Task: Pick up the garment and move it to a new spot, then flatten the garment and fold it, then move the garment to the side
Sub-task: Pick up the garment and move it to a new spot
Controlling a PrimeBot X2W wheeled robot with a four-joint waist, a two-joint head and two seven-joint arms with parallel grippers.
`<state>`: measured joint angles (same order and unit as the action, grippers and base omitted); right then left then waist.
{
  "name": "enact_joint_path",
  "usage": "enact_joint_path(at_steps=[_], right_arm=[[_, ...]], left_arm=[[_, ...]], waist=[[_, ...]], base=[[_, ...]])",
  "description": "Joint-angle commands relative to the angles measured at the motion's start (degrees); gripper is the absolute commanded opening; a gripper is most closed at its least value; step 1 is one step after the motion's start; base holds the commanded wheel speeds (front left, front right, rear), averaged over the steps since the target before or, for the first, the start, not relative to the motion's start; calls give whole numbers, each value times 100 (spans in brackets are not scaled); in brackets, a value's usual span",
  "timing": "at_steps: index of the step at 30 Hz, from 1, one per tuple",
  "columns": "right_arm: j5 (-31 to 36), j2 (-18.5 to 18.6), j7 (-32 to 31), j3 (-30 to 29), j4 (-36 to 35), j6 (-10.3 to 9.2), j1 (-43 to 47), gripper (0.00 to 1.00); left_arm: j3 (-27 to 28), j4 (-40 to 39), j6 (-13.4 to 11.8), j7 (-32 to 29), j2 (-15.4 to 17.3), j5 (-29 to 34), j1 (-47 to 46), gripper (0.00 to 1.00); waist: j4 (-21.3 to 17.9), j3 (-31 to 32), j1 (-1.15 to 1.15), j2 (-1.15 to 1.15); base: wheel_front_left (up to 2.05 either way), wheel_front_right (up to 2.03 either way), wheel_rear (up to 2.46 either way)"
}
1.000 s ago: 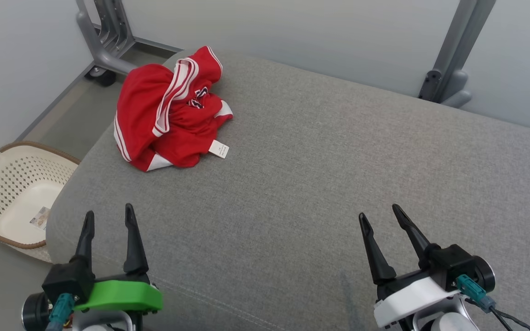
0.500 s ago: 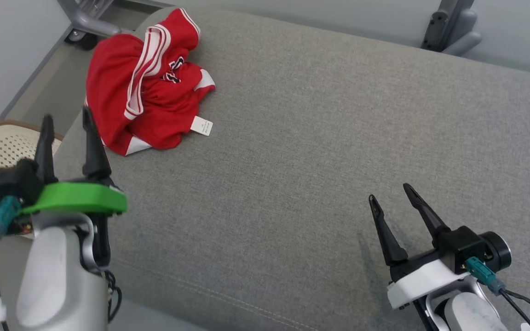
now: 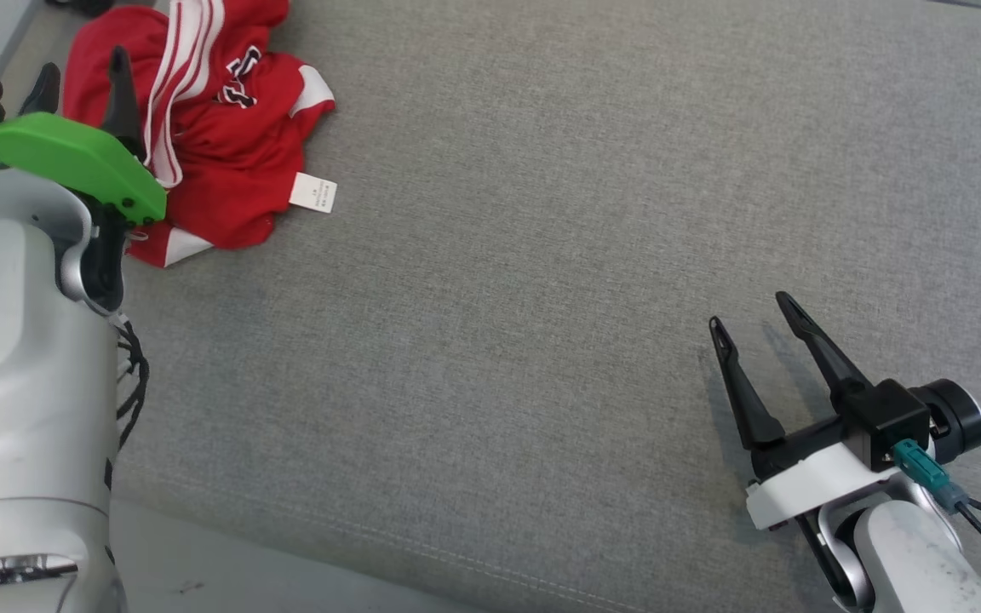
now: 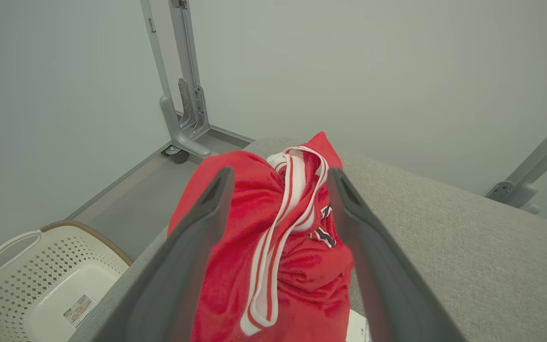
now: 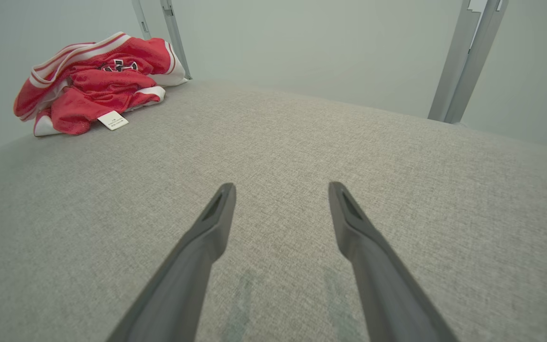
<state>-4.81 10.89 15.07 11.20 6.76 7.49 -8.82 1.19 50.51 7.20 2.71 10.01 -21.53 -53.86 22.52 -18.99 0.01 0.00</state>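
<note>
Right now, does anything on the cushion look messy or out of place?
Yes: the red garment is bunched in a heap at the far left corner of the grey cushion, its white label sticking out. Nothing looks spilled or torn.

Red cloth garment [image 3: 218, 162] on matt, coarse-woven grey cushion [image 3: 542, 255].

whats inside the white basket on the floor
Inside the basket, a small printed label lies on its floor; nothing else shows. Its near right corner is hidden behind the grey cushion, so that part cannot be checked.
</note>
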Motion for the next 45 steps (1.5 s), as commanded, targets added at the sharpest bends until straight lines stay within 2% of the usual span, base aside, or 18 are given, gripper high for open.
enact_joint_path(at_steps=[1, 8, 14, 18, 23, 31, 32, 33, 34, 35, 39, 45], right_arm=[[30, 70, 21, -7, -48, 0, -87, 100], [-68, 274, 21, -15, -202, 0, -146, 100], [-193, 365, 21, 31, -286, 0, -253, 100], [-236, 399, 21, 43, -309, 0, -286, 100], [-273, 455, 14, 14, -317, -1, -313, 100], [-291, 517, 8, 31, -318, -2, -355, 100], [-299, 525, 8, 40, -314, -2, -361, 100], [-311, 530, 8, 49, -310, -2, -368, 100], [-320, 537, 8, 57, -305, -2, -377, 100], [-325, 542, 8, 64, -301, -2, -381, 100], [-341, 552, 8, 94, -262, -2, -392, 100], [-387, 449, 9, 190, -246, -1, -364, 100]], left_arm=[[-59, 204, 20, -194, 91, -72, -238, 100], [-337, 970, 32, -967, 312, -328, -948, 100], [-558, 1473, 28, -1346, 625, -348, -1313, 100], [-627, 1754, -92, -1297, 774, -246, -1470, 100], [-621, 1971, -167, -1299, 781, -292, -1547, 100], [-590, 2189, -150, -1338, 750, -437, -1501, 99], [-598, 2200, -146, -1335, 740, -442, -1489, 80], [-608, 2212, -142, -1322, 744, -447, -1481, 45], [-619, 2223, -137, -1306, 750, -450, -1478, 14], [-626, 2230, -125, -1280, 741, -460, -1482, 0], [-676, 2239, -73, -1088, 712, -450, -1460, 0], [-629, 2117, -25, -352, 742, -576, -1465, 0]], waist=[[-236, -271, -1, 0], [-412, -632, -1, 0], [-549, -857, -1, 0], [-612, -986, -1, 0], [-634, -1112, -1, 0], [-637, -1236, -1, 0], [-636, -1238, -1, 0], [-634, -1242, -1, 0], [-633, -1245, -1, 0], [-630, -1247, -1, 0], [-610, -1199, -1, 0], [-616, -902, -1, 0]], base=[[0, 0, 0], [0, 0, 0], [0, 0, 0], [0, 0, 0], [0, 0, 0], [0, 0, 0], [0, 0, 0], [0, 0, 0], [0, 0, 0], [0, 0, 0], [0, 0, 0], [0, 0, 0]])
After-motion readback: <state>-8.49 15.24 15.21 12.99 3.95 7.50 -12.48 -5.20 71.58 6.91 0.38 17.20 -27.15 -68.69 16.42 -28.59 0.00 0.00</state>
